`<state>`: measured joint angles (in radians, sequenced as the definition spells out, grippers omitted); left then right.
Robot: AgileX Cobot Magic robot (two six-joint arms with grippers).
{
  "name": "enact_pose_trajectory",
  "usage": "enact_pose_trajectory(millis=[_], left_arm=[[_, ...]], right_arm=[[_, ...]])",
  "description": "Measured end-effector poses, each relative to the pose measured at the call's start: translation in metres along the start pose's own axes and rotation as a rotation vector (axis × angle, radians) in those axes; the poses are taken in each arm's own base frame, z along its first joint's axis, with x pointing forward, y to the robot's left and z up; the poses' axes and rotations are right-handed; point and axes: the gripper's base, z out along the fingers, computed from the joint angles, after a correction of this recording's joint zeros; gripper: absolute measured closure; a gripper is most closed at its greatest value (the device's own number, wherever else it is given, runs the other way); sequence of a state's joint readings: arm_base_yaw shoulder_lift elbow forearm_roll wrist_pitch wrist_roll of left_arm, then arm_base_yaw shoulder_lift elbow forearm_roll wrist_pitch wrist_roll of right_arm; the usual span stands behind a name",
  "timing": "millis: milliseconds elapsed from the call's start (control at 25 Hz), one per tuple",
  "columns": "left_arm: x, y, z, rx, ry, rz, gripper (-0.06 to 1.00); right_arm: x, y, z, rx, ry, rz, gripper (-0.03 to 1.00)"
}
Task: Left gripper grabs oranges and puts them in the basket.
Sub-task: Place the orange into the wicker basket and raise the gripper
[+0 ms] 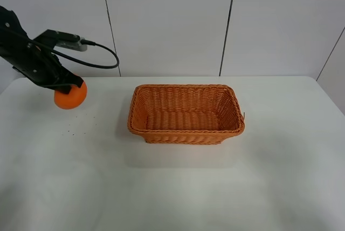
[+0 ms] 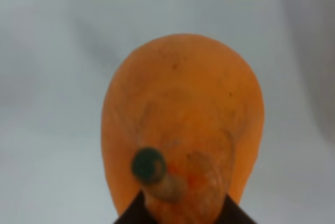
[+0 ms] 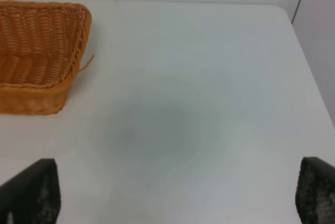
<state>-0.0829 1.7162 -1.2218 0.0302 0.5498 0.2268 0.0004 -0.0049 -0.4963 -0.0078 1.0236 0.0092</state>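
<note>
At the table's (image 1: 178,193) far left, the left gripper (image 1: 66,85) clamps from above on the orange (image 1: 70,97), well apart from the basket (image 1: 186,87) at its nine o'clock, while the right gripper (image 3: 172,192) hangs with jaws spread wide well away from the basket.

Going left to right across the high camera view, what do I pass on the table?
orange → basket. The left end effector overlaps the orange, so it has no place of its own.
</note>
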Motion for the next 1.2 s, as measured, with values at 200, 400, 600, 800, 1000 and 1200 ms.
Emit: enact_pose_trajectory(millis=[200, 400, 600, 800, 1000, 1200], left_arm=[[-0.011, -0.033, -0.055, 0.053, -0.131, 0.044, 0.82], [-0.026, -0.096, -0.069, 0.154, -0.171, 0.19, 0.82], [-0.047, -0.144, -0.055, 0.223, -0.173, 0.261, 0.82], [-0.071, -0.193, -0.019, 0.272, -0.134, 0.307, 0.82], [-0.092, -0.23, 0.01, 0.298, -0.118, 0.348, 0.82], [-0.104, -0.245, 0.034, 0.306, -0.109, 0.355, 0.82]], right_arm=[[0.0, 0.0, 0.0, 0.0, 0.0, 0.0, 0.27], [0.0, 0.0, 0.0, 0.0, 0.0, 0.0, 0.27], [0.0, 0.0, 0.0, 0.0, 0.0, 0.0, 0.27], [0.0, 0.0, 0.0, 0.0, 0.0, 0.0, 0.27], [0.0, 0.0, 0.0, 0.0, 0.0, 0.0, 0.27], [0.0, 0.0, 0.0, 0.0, 0.0, 0.0, 0.27]])
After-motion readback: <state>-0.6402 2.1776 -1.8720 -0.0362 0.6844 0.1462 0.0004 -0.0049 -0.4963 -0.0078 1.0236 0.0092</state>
